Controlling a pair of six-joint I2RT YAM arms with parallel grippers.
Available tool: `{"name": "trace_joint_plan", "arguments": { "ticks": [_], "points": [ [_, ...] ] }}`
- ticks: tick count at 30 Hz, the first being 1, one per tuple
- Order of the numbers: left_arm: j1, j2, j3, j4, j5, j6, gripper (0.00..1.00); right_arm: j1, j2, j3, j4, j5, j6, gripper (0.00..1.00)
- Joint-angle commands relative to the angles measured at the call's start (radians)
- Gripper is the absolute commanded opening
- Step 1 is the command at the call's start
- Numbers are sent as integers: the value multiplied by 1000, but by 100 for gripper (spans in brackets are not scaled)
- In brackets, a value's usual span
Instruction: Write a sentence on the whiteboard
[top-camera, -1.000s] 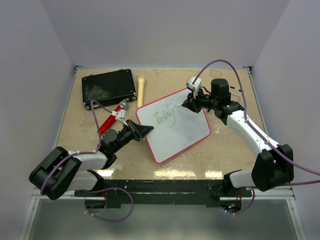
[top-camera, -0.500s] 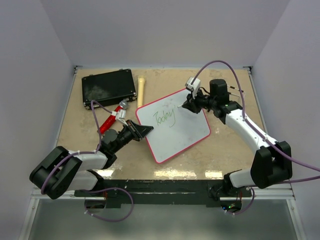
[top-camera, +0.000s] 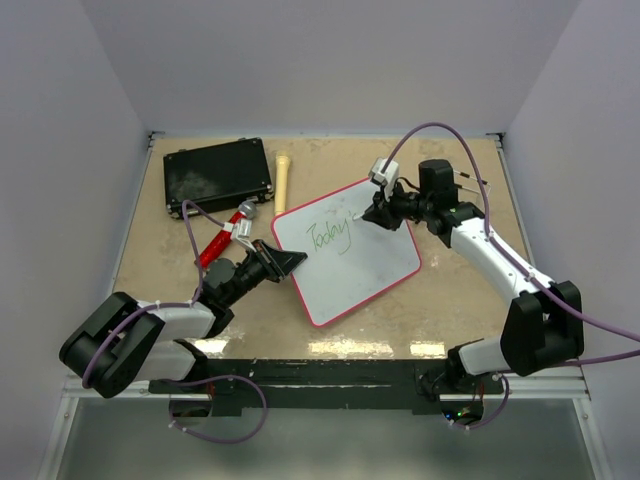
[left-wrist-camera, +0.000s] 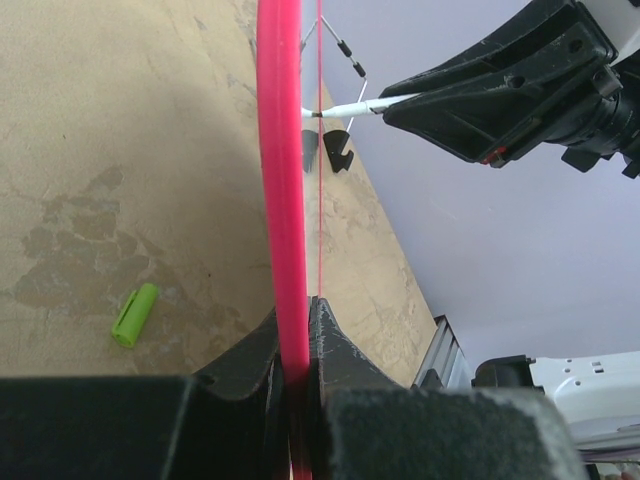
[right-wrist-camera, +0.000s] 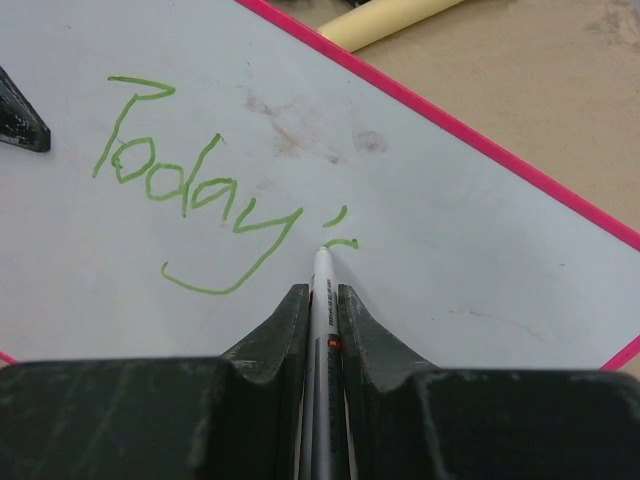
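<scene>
Whiteboard: the whiteboard (top-camera: 375, 265) is held up above mid-table, turned diagonally, between the 2 arms.
Sentence: the sentence (right-wrist-camera: 205, 190) is sitting on the board's half nearer the left arm. Only 1 green word, "Today", an apostrophe and a short fresh mark are showing.
Pen: the white pen (right-wrist-camera: 322, 275) is pressing its tip on the board just below the apostrophe, at that fresh mark.
Right gripper: the right gripper (top-camera: 372, 212) is pinching the pen between closed fingers, with the barrel running out between them.
Left gripper: the left gripper (left-wrist-camera: 297, 320) is clamping the board's red-pink rim at its near-left edge, steadying it.
Change: over the last second the right wrist is creeping slightly downward, while the board and the left arm are holding position. The top view is too small to show which stroke is new.
Meaning: the writing seems to be moving from the apostrophe into the next letter, so most of the sentence is still to come.
Around: a green cap (left-wrist-camera: 135, 314) is lying on the table (top-camera: 450, 300). A black case (top-camera: 218, 176), a pale stick (top-camera: 283, 180) and a red-handled tool (top-camera: 222, 238) are lying beyond the board's left side.
</scene>
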Motion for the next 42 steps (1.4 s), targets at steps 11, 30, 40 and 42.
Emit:
{"name": "trace_joint_plan", "arguments": {
  "ticks": [11,30,40,42],
  "points": [
    [-4,-1,15,99,36,63,0,0,-20,10,-39,112,-15,0],
    [-4,4,13,104,32,63,0,15,-17,41,-148,-37,-88,0],
    [-4,7,8,109,34,61,0,-23,-131,130,-86,-121,-10,0],
    [-4,9,10,110,32,61,0,-34,-157,112,-82,-123,-10,0]
  ]
}}
